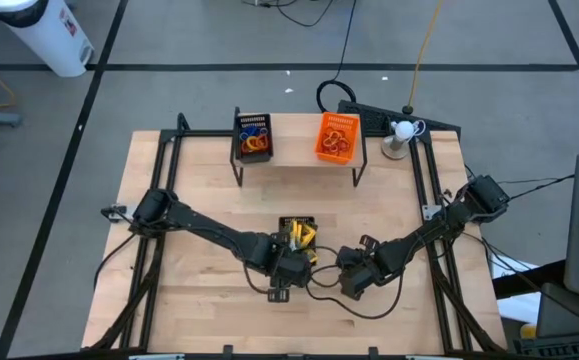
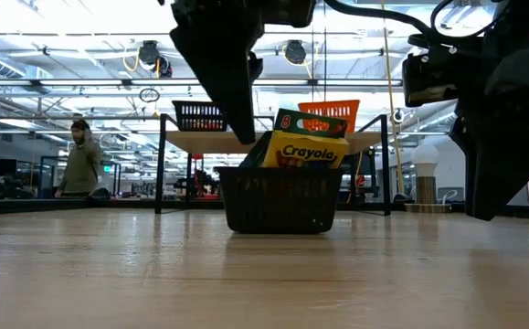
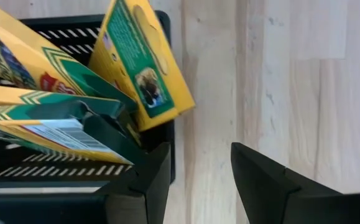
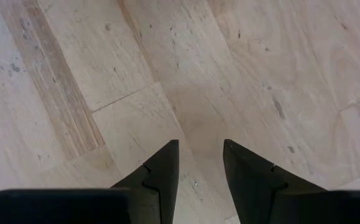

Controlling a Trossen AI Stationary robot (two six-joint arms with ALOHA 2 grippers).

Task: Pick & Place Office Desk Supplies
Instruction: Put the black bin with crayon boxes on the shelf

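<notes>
You have a tray (image 1: 297,224) mid-worktop (image 1: 199,300) with crayon boxes (image 2: 306,146) standing tilted in it. Your left gripper (image 3: 198,180) sits at that tray's near edge; your right gripper (image 4: 199,168) hangs over bare worktop just to its right. Behind them a shelf (image 1: 294,152) carries two more trays (image 1: 253,137), side by side, with scissors inside.
</notes>
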